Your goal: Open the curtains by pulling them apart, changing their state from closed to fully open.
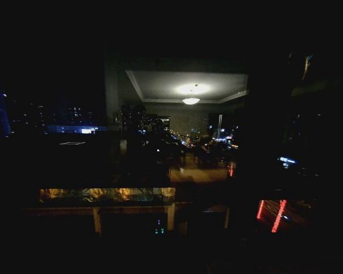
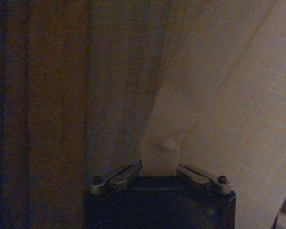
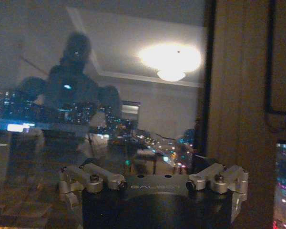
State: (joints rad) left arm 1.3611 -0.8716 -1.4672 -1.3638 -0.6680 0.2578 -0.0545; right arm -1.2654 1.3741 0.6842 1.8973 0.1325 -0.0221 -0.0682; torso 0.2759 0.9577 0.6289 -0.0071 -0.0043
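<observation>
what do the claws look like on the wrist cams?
Both alike: dark block body with faint embossed lettering across its face, and silver metal linkage bars fixed with dark bolts either side. Left claw, right claw. No cables visible.

The sheer cream-white curtain panel [image 2: 214,95] is finely woven cloth, matt and soft-folded, next to a heavier golden-brown opaque drape [image 2: 52,95] of dull pleated fabric. The left gripper [image 2: 158,172] has brushed silvery metal links on a dark matt body. The right gripper [image 3: 156,183] shows the same satin metal with bolt heads, before the glossy, mirror-like window glass [image 3: 109,95]
</observation>
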